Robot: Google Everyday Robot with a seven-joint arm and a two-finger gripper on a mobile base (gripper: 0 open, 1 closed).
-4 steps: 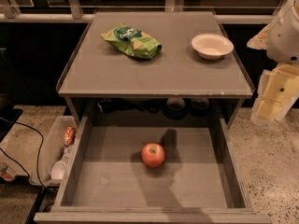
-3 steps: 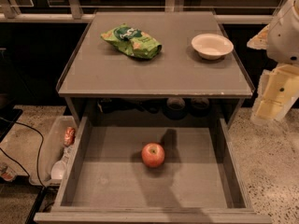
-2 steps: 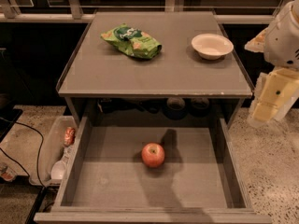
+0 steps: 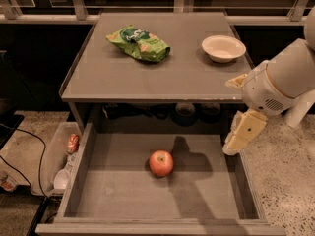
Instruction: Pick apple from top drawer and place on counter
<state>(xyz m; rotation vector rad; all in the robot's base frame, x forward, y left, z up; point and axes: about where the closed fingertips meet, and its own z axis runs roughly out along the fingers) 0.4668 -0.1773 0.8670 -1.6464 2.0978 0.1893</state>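
Tool (image 4: 236, 140) placement is seen at the right side of the drawer (image 4: 118, 193), just above its right wall and below the front edge of the tabletop (image 4: 162, 75). It is wide open, and nothing is seen to be held in it. It is carried by the pale arm (image 4: 283, 77) seen at the right edge, so the drawer is judged to be approached from the side, where the tabletop's overhang is not in the way. The apple (image 4: 161, 162) is found on the drawer's flat bottom, near the middle, clear of every wall and apart from the tool; the reach is judged not yet made. The drawer is pulled out, so the apple is left exposed from above. A white bowl (image 4: 223, 48) and a green bag (image 4: 139, 44) are set toward the tabletop's back, and its bare front stretch is judged suited to the placing. The apple is seen as small, round and red with a paler yellowish patch, and a dark shadow is cast on the drawer bottom just right of it.
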